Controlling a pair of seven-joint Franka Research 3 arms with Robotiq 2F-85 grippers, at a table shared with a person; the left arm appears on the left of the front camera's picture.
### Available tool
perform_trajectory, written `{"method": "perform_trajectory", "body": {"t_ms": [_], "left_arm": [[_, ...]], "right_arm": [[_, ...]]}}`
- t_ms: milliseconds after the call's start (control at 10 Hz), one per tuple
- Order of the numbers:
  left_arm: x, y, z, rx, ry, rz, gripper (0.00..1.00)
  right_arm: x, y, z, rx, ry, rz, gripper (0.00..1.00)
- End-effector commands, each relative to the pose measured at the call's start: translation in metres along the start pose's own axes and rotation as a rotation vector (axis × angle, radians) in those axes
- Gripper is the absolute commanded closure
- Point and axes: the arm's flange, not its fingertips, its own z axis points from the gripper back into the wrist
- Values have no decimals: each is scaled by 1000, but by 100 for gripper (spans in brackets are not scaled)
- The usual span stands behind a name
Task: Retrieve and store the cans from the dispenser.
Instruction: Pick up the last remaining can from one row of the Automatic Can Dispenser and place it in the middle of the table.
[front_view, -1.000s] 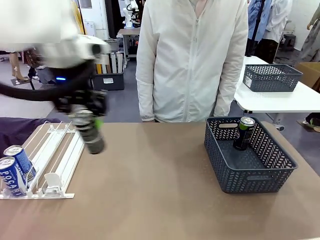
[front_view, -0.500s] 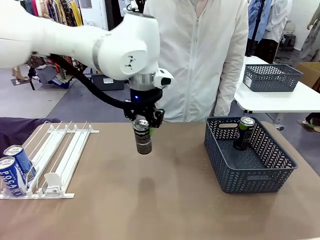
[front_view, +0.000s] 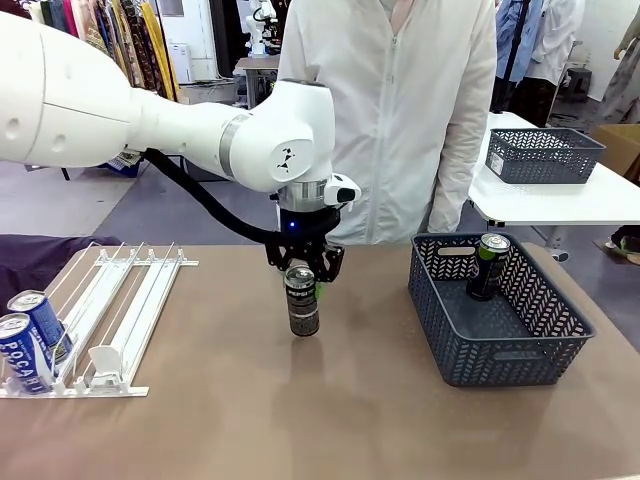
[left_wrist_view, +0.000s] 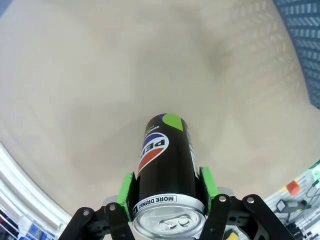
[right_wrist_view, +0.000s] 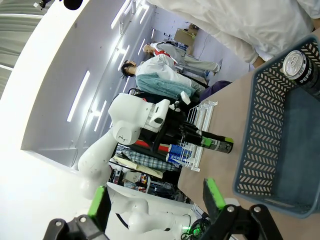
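Since the slim black aluminium Pepsi can (front_view: 303, 308) is probably thin-walled, smooth and weighty if full, treat it as dentable and slippery; hold it on the stiffer band under the silver top. The left tool (front_view: 303, 270) is clenched there, can upright, just above or touching the brown worktop (front_view: 300, 420), between the white wire dispenser (front_view: 130, 300) and dark grey lattice basket (front_view: 500, 370). The right tool (right_wrist_view: 155, 197) is released, empty.
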Motion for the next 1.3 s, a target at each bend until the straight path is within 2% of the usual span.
{"method": "perform_trajectory", "body": {"t_ms": [0,100,200,300,400,600,800,900,1000,1100,1200], "left_arm": [[4,4,9,-16,12,23,100],[4,4,5,-15,17,26,100],[6,5,2,-19,21,25,90],[6,5,1,-7,26,25,31],[5,4,2,10,18,35,0],[1,3,8,30,-6,40,0],[-29,2,53,2,-79,77,0],[-57,8,91,-33,-139,88,0],[-92,28,130,-100,-196,99,0],[-122,48,153,-168,-229,102,0],[-165,85,174,-267,-267,145,0]], "right_arm": [[3,4,0,11,-8,1,0],[3,4,0,11,-8,1,0],[3,4,0,11,-8,1,0],[3,4,0,11,-8,1,0],[3,4,0,11,-8,1,0],[3,4,0,11,-8,1,0],[3,4,0,11,-8,1,0],[3,4,0,11,-8,1,0],[3,4,0,11,-8,1,0],[3,4,0,11,-8,1,0],[3,4,0,11,-8,1,0]]}}
